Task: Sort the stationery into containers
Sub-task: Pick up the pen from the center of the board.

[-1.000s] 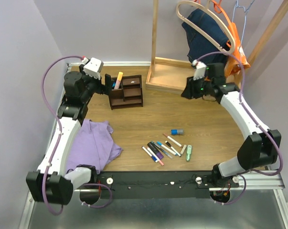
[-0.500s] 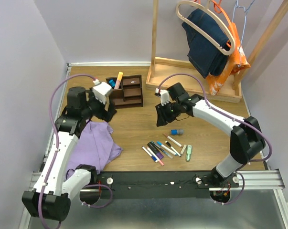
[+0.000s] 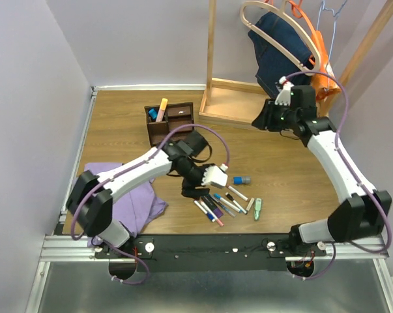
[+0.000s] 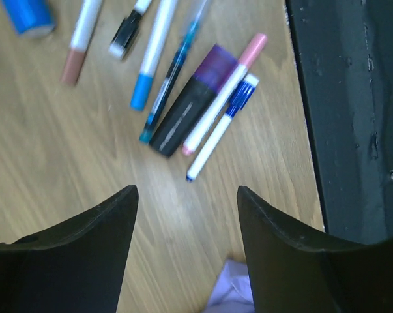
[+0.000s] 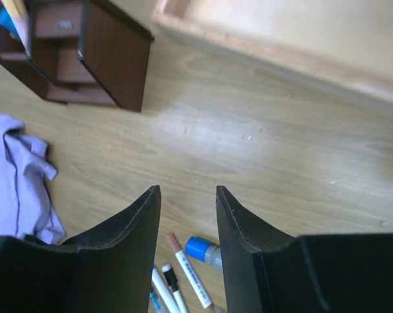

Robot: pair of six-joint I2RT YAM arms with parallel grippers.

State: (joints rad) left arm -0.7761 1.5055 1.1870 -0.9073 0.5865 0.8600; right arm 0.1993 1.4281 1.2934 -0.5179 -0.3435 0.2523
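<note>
The stationery (image 3: pixel 222 203) lies loose near the front edge: pens, a purple-and-black highlighter (image 4: pixel 193 107), a white pen with a blue cap (image 4: pixel 219 134), a blue-grey cylinder (image 3: pixel 242 179) and a pale green piece (image 3: pixel 257 208). My left gripper (image 3: pixel 189 192) hovers at the left end of this pile, open and empty (image 4: pixel 186 189), with the pens just ahead of its tips. The dark brown organiser (image 3: pixel 173 124) stands at the back with a yellow-and-pink highlighter (image 3: pixel 161 109) upright in it. My right gripper (image 3: pixel 260 122) hangs open and empty (image 5: pixel 188 189) at the back right.
A purple cloth (image 3: pixel 128 199) lies at the front left, its edge right under the left fingers (image 4: pixel 238 293). The light wooden rack base (image 3: pixel 248 101), with clothes hanging above it, stands beside the right gripper. A black rail (image 4: pixel 352 117) borders the table's front.
The left arm has swung from the organiser across the table to the pile of pens, its jaws narrowing a little. The right arm went to the table's middle and returned to the rack base.
</note>
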